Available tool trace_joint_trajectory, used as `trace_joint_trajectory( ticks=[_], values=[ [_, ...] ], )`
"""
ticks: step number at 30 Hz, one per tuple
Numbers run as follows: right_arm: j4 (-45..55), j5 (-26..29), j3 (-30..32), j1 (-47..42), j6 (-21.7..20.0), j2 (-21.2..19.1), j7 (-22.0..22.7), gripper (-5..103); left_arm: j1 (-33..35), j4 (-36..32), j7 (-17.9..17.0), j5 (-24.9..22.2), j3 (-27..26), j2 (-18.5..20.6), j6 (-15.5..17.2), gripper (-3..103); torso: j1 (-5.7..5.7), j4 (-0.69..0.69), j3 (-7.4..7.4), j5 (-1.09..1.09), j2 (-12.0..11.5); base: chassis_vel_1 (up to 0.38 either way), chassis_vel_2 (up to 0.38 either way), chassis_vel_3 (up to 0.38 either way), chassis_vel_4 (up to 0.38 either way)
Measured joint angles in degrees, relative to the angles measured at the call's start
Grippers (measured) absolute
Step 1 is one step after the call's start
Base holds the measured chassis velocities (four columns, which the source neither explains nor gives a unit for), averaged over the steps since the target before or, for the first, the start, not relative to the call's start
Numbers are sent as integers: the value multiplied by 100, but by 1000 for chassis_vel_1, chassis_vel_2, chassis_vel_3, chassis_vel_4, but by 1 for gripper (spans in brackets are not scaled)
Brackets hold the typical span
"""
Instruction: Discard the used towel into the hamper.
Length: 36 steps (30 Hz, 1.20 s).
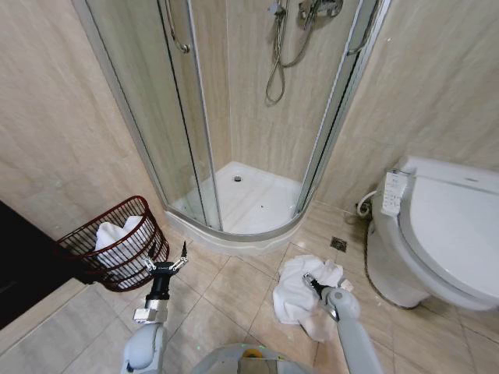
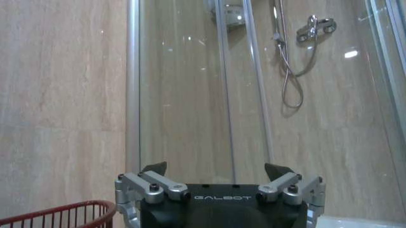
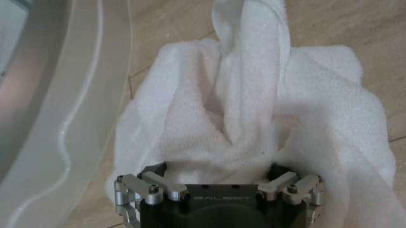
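Crumpled white terry towel on tiled floor, right claw spread open against its folds, left claw open beside hamper

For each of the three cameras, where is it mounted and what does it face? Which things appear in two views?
Head view: on the head, looking down at the bathroom floor; both arms show, left gripper open beside the hamper, right gripper on the towel.
Left wrist view: on the left wrist, facing the shower door; left gripper in front, hamper rim at the corner.
Right wrist view: on the right wrist, facing the towel; right gripper open against it.
Shared: head and left wrist see the hamper; head and right wrist see the towel.
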Motion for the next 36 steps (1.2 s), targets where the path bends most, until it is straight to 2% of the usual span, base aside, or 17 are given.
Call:
trace_joint_trajectory(
  ticks=[8, 10, 12, 14, 21, 24, 32, 36],
  values=[
    [-336, -351, -108, 54, 294, -32, -395, 101, -37, 3, 5, 24, 16, 0, 19, 100, 0, 0, -1, 0, 0, 0, 0, 0, 0],
    [-306, -377, -114, 18, 308, -29, -434, 99, -36, 3, 5, 26, 23, 0, 20, 100, 0, 0, -1, 0, 0, 0, 0, 0, 0],
    [-256, -408, -116, -28, 310, -17, -480, 92, -43, 25, 8, 36, 27, 0, 20, 100, 0, 0, -1, 0, 0, 0, 0, 0, 0],
    [-251, -411, -118, -34, 313, -15, -483, 92, -48, 34, 9, 37, 27, 0, 20, 100, 0, 0, -1, 0, 0, 0, 0, 0, 0],
    [-311, -438, -117, -27, 370, -18, -536, 69, -60, 46, 12, 39, 22, 0, 15, 100, 0, 0, -1, 0, 0, 0, 0, 0, 0],
    [-334, -440, -116, -17, 380, -24, -546, 65, -60, 46, 16, 42, 22, 0, 12, 100, 0, 0, 0, 0, 0, 0, 0, 0, 0],
    [-356, -481, -95, -70, 456, -32, -665, 41, -59, 54, 26, 69, 29, 0, -1, 100, 0, 1, 0, 1, 0, 0, 0, 0, 0],
    [-138, -663, -83, -273, 665, -28, -873, 30, -66, 12, 15, 76, 31, 0, -84, 100, 0, 0, 0, 2, 0, 0, 0, 0, 0]
  ],
)
